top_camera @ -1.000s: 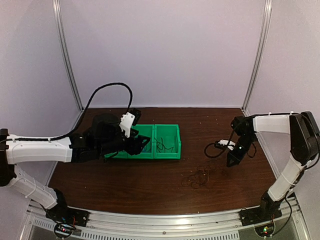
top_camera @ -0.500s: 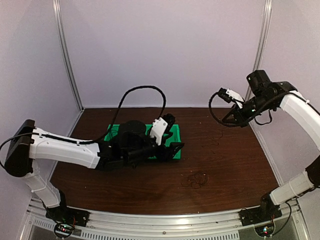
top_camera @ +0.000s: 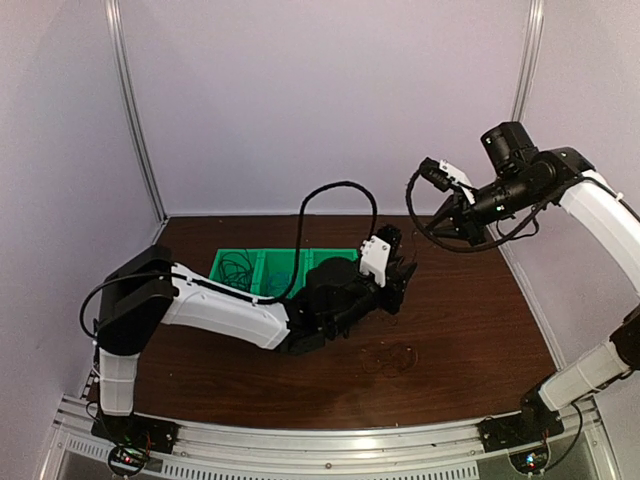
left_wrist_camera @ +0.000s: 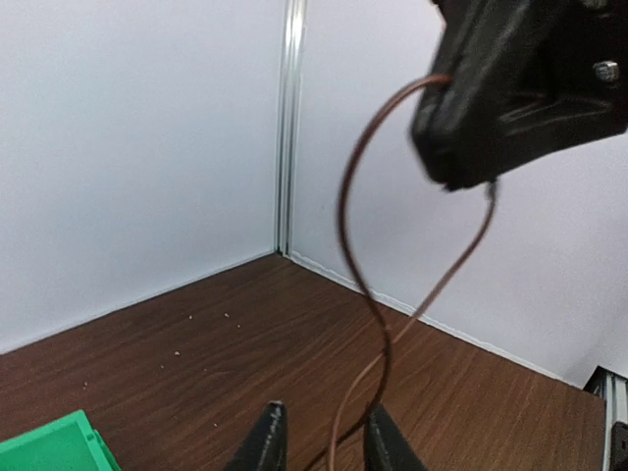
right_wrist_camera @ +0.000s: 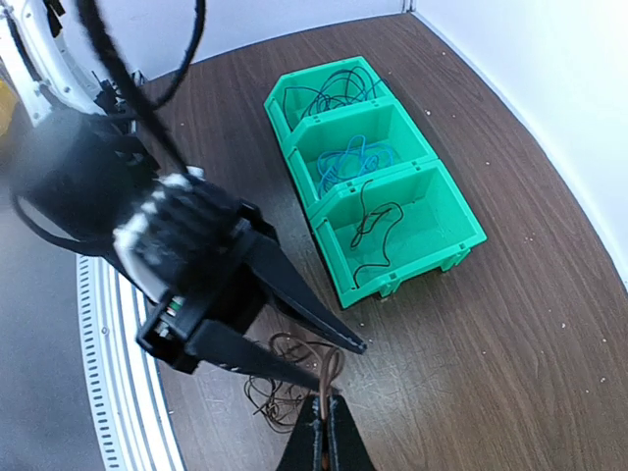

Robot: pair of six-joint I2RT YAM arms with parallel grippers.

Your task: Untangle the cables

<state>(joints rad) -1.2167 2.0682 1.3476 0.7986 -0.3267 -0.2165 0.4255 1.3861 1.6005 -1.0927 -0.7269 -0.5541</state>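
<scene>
A thin dark-brown cable hangs stretched from my right gripper, which is shut on its top loop high above the table. The strand runs down between the fingers of my left gripper, whose jaws stand apart around it, the wire close to the right finger. From above, the left gripper is held well above the table, right of the bin, under the right gripper. The rest of the tangle lies on the wood, also in the right wrist view as a tangle below the left gripper.
A green three-compartment bin stands left of centre. It holds black cables at one end, a blue cable in the middle and a black cable at the near end. In the top view the left arm partly hides the bin.
My left arm swung right to the right of the bin, and its jaws narrowed. My right gripper rose from the table, lifting a strand of the tangle.
</scene>
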